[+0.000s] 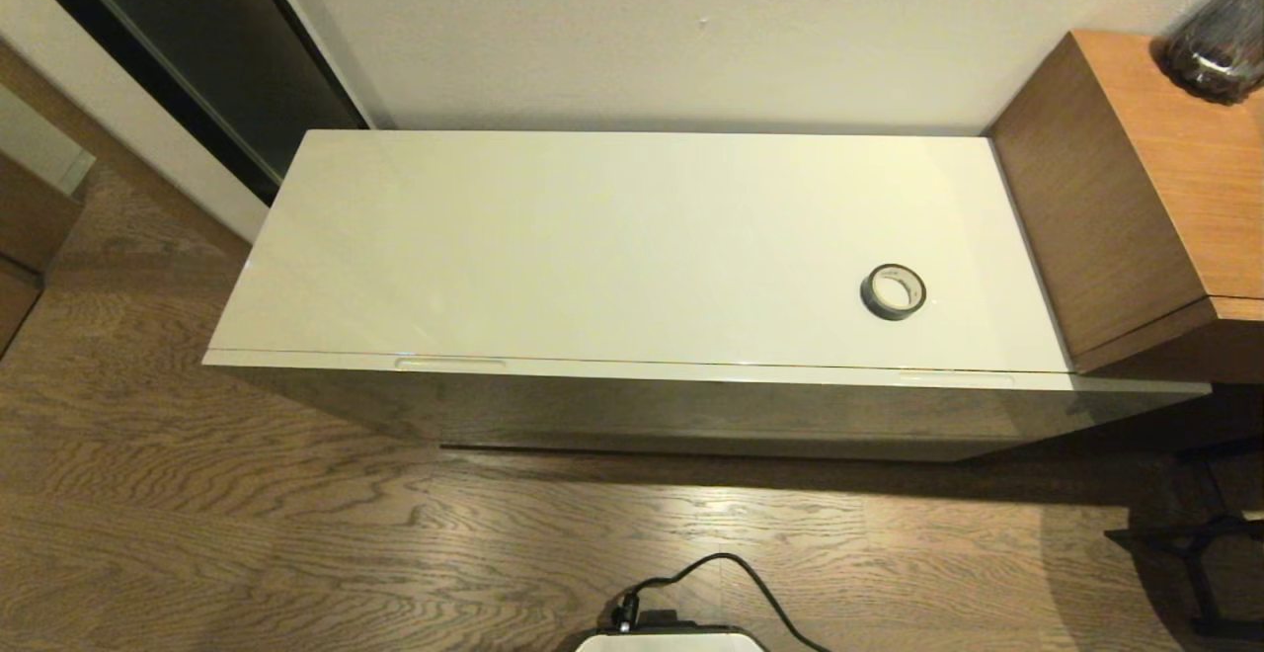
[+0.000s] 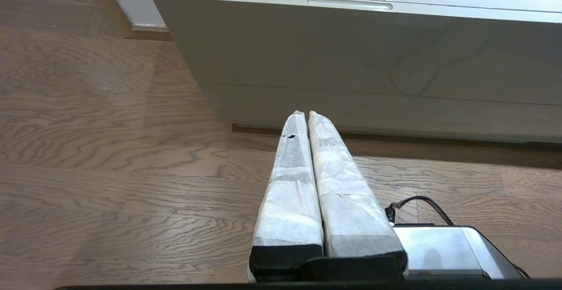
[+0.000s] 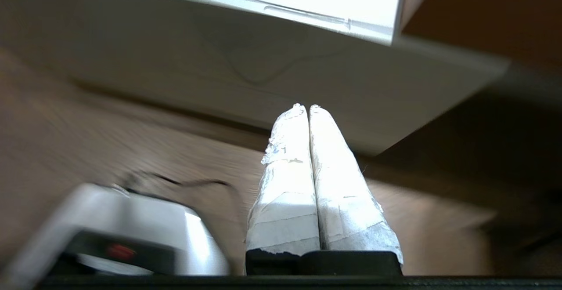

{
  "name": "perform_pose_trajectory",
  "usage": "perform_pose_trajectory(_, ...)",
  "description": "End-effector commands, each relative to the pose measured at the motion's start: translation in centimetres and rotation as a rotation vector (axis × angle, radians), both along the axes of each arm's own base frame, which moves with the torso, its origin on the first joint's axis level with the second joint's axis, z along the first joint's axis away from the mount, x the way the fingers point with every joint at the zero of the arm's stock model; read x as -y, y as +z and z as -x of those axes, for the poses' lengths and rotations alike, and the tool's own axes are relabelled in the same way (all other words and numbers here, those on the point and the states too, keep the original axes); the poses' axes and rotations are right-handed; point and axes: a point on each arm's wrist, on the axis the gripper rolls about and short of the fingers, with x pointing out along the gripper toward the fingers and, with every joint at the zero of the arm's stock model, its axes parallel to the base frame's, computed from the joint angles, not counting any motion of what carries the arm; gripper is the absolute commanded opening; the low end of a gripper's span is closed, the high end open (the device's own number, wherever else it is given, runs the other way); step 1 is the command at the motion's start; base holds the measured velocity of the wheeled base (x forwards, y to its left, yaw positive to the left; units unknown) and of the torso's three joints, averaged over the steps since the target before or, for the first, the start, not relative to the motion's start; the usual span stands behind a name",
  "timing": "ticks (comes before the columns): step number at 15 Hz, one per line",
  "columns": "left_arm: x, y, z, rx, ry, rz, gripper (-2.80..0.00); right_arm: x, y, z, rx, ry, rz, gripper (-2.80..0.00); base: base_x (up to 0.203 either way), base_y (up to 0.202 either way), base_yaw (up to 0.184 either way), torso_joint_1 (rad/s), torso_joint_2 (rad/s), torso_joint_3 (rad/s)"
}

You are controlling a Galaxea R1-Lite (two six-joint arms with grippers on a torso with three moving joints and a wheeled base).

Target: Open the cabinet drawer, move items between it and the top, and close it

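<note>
The wooden plank floor (image 1: 247, 533) fills the foreground, and the low cabinet stands on it against a pale wall (image 1: 642, 30). The cabinet's top (image 1: 592, 247), a long glossy off-white surface, carries only one of the items: the small black tape roll (image 1: 894, 291), lying flat with its hole upward, near the right end and closer to the front edge than to the back.

Below the front edge, the cabinet drawer (image 1: 691, 415) sits pushed in, its glossy grey-beige front flush under the top. Two recessed slot handles run along its upper edge, one toward the left end (image 1: 449, 364) and one toward the right end (image 1: 956, 377).

A taller brown wooden unit (image 1: 1136, 188) abuts the right end of the cabinet, with a dark glass vessel (image 1: 1220, 40) on its far corner. A dark doorway (image 1: 197, 49) opens beyond the left end.

The robot's white base (image 1: 671, 640), with a black cable (image 1: 741, 583) looping from it, shows at the near edge of the floor.

The left gripper (image 2: 305, 113) hangs low before the drawer front's left part, apart from it, its white-wrapped fingers (image 2: 292, 184) pressed together on nothing. The right gripper (image 3: 306, 106) hangs low before the cabinet's right end, likewise closed and empty, fingers (image 3: 338, 184) touching along their length.
</note>
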Motion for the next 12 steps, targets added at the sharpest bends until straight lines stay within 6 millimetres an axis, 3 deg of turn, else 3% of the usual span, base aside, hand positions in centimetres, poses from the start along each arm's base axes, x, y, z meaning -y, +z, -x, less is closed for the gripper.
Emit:
perform_pose_trajectory(1, 0.0, 0.0, 0.0, 0.0, -0.001, 0.001, -2.8, 0.2, -0.2, 0.0, -0.029, -0.081, -0.077, -2.8, 0.0, 0.0, 0.0, 0.0, 0.0, 0.0)
perform_pose_trajectory(3, 0.0, 0.0, 0.0, -0.001, -0.001, 0.001, -2.8, 0.3, -1.2, 0.0, -0.123, -0.134, -0.033, -2.8, 0.0, 0.0, 0.0, 0.0, 0.0, 0.0)
perform_pose_trajectory(12, 0.0, 0.0, 0.0, 0.0, -0.001, 0.001, -2.8, 0.3, -1.4, 0.1, -0.11, -0.124, -0.047, -2.8, 0.0, 0.0, 0.0, 0.0, 0.0, 0.0)
